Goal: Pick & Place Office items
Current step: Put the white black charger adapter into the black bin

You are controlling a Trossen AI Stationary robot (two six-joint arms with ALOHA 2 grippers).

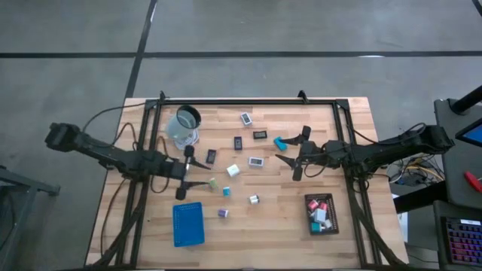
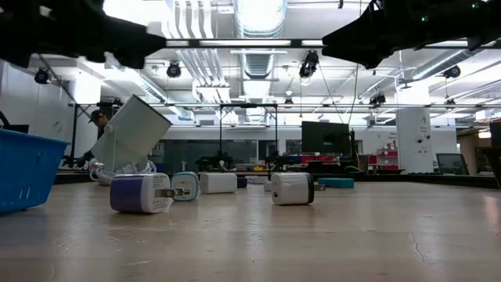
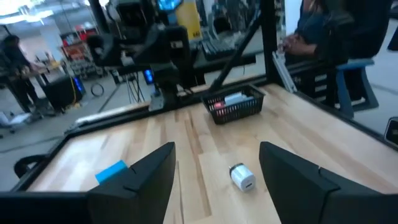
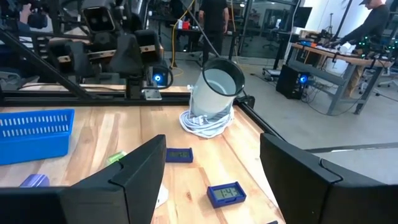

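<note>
Nearest me lay a purple charger block (image 2: 141, 193), loose like most office items (image 1: 233, 170); few sat in the black basket (image 1: 321, 214). Left gripper (image 1: 185, 172) and right gripper (image 1: 293, 156) hovered, fingers apart, empty.

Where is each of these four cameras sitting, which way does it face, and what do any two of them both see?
High view: above the table, looking straight down; both arms show, left end effector and right end effector open.
Low view: at tabletop height, looking level across into the room; only dark arm parts overhead.
Left wrist view: on the left arm, facing the black tray; its own two fingers show.
Right wrist view: on the right arm, facing the clear cup and blue tray; its own fingers show.
Shared: high and right wrist views both show the cup and blue tray.
</note>
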